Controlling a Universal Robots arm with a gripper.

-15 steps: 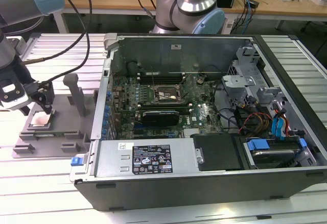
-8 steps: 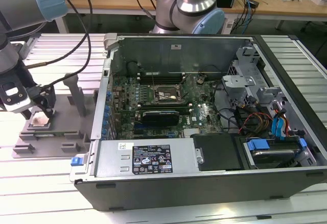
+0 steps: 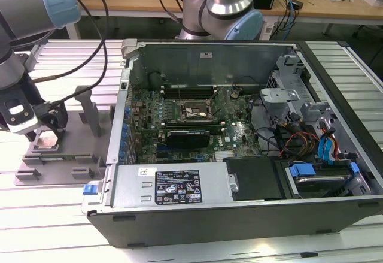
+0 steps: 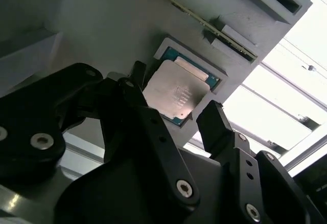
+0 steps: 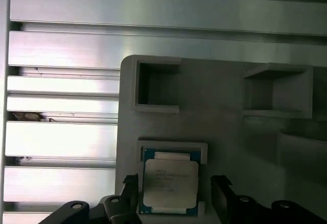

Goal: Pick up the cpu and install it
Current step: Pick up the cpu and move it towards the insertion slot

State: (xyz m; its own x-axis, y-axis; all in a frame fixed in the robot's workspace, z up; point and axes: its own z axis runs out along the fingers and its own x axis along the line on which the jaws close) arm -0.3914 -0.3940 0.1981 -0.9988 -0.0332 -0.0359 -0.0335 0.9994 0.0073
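The cpu (image 3: 46, 141) is a flat square chip with a silvery top. It lies in a shallow recess of the grey fixture plate (image 3: 66, 167) at the exterior view's left. My gripper (image 3: 40, 132) hangs just above it. In both wrist views the black fingers (image 4: 213, 121) stand on either side of the cpu (image 4: 176, 92), apart from its edges. The gripper (image 4: 176, 99) is open with the chip lying between its jaws. In the first wrist view the cpu (image 5: 170, 183) sits in its pocket between the gripper (image 5: 175, 187) fingers (image 5: 219, 188). The motherboard socket (image 3: 192, 112) lies inside the open case.
An open computer case (image 3: 239, 203) fills the middle and the exterior view's right, with drive cages and cables inside. Upright grey blocks (image 3: 91, 110) rise from the fixture beside my gripper. Another arm's base (image 3: 221, 11) stands behind the case. The table is ribbed aluminium (image 5: 102, 45).
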